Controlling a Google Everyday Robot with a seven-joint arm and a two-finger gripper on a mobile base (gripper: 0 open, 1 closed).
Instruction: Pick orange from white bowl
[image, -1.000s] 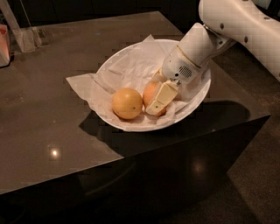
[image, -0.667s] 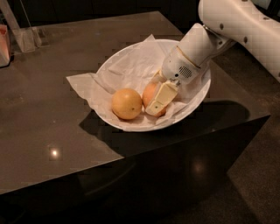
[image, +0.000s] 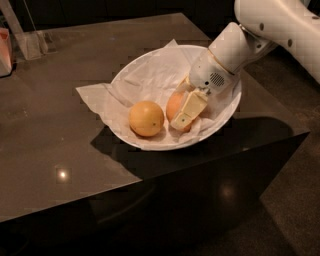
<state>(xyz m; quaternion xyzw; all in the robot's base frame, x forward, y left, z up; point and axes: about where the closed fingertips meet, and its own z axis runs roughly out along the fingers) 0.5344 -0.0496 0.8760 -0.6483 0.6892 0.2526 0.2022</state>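
Note:
The white bowl (image: 131, 75), lined with crumpled white paper, sits on the dark table. Two fruits lie in its near part. The deeper reddish orange (image: 174, 104) is on the right, and a paler, rounder yellow-orange fruit (image: 146, 118) lies to its left. My gripper (image: 177, 113) reaches down into the bowl from the right. It sits around the orange, with one cream finger (image: 188, 110) lying against the orange's front right side. The other finger is hidden behind the fruit. The orange rests in the bowl.
The dark table (image: 55, 135) has its front edge and right corner close to the bowl. The paper (image: 95, 97) spills over the bowl's left rim. A clear stand (image: 30, 42) and a pink object (image: 4, 50) are at the far left.

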